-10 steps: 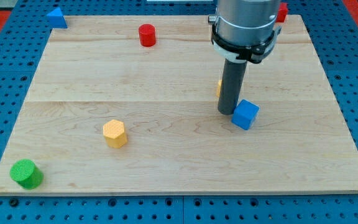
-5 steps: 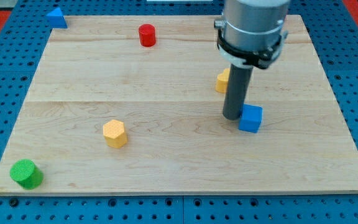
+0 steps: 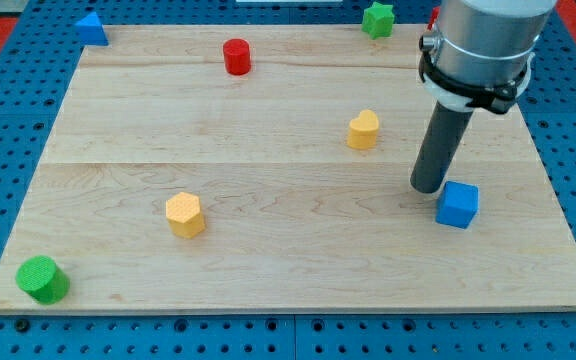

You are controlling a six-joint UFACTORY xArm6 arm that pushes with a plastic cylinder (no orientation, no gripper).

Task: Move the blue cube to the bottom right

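My tip (image 3: 428, 189) rests on the worktop (image 3: 268, 260) in its right half, and the blue cube (image 3: 457, 204) lies just beside it, toward the view's right and slightly toward the view's bottom. The two look to be touching or all but touching; I cannot tell which. That bearing is what the coming move turns on: the cube sits on the side of my tip that faces the worktop's bottom right corner, so I judge a push along the same diagonal would carry it there. The cube has no long axis to speak of, and one of its flat faces points roughly toward the bottom edge. It is nearer the right edge than the bottom edge, with bare wood between it and the corner.

My tool is a plain rod: it has nothing that opens or closes and it holds nothing; it can only shove.

A yellow heart-shaped block (image 3: 363, 129) stands behind my tip, toward the view's top left, well out of the line of the push.

I can read no brand, label or writing anywhere.
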